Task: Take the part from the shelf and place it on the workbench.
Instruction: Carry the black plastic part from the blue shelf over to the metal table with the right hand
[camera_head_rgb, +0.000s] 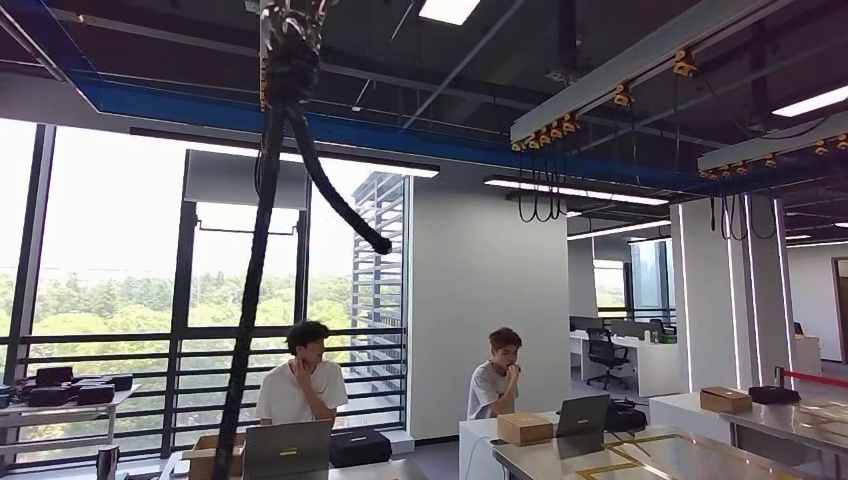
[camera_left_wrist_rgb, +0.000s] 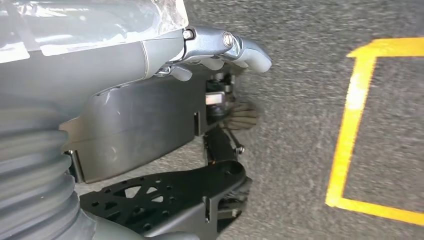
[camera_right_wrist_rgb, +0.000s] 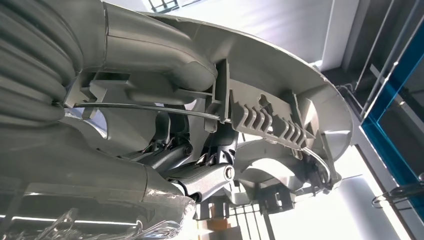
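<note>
In the right wrist view my right hand (camera_right_wrist_rgb: 200, 175) grips the part (camera_right_wrist_rgb: 280, 115), a large light-grey moulded plastic piece with a curved rim and a row of ribs. The part is held up against the ceiling and bright windows. A thin wire runs across it. My left hand (camera_left_wrist_rgb: 220, 47) hangs over the grey floor with its fingers curled in and nothing in them. In the head view a steel workbench (camera_head_rgb: 650, 455) with yellow tape marks stands low at the right.
Two people (camera_head_rgb: 300, 385) sit behind laptops, one in front of the windows, the other in front of a plain wall. Cardboard boxes (camera_head_rgb: 524, 427) lie on the tables. A black cable bundle (camera_head_rgb: 262, 250) hangs from the ceiling at the left. Yellow floor tape (camera_left_wrist_rgb: 350, 125) runs beside my left hand.
</note>
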